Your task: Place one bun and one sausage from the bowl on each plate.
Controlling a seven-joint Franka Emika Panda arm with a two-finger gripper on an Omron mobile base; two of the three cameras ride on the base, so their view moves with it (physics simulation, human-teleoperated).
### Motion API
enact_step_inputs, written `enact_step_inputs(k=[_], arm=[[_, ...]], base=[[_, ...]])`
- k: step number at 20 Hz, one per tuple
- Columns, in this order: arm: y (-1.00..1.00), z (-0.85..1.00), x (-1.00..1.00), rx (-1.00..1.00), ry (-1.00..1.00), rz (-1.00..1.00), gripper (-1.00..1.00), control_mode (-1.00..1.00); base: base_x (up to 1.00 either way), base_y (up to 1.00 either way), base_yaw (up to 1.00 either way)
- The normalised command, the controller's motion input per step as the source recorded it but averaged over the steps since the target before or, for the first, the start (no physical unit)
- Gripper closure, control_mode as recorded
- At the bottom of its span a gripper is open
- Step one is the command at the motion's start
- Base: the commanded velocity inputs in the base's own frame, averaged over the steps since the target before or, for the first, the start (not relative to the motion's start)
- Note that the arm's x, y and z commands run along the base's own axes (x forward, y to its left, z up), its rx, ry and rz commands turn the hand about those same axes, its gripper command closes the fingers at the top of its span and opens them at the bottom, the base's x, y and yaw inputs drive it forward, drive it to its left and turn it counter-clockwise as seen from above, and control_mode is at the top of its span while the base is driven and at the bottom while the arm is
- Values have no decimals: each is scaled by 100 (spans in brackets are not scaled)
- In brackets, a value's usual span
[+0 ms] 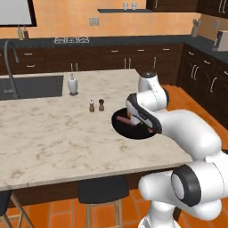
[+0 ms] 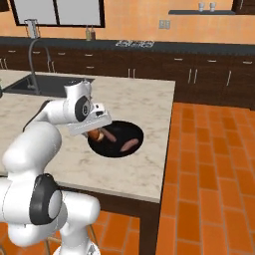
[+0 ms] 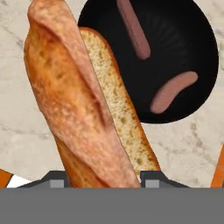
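Bun, long and crusty, lodged between the jaws of the gripper, long axis running straight out from the fingertips and up across the hand view. Looks gripped on both sides near its close end, lifted above the counter. Beyond it, the black bowl, still holding two sausages, lying apart. Farther off, from the left base view, salt and pepper shakers and a white bottle. No plates spotted; no readable writing or brand anywhere.
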Motion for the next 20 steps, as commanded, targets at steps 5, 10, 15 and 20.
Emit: enact_step_inputs(k=[5,10,15,20], arm=[[0,0,0,0,0,0,100,100],[0,0,0,0,0,0,100,100],[0,0,0,0,0,0,100,100],[0,0,0,0,0,0,100,100]], base=[[-74,73,3],[-50,100,-4],[-24,100,-7],[-2,100,-8]])
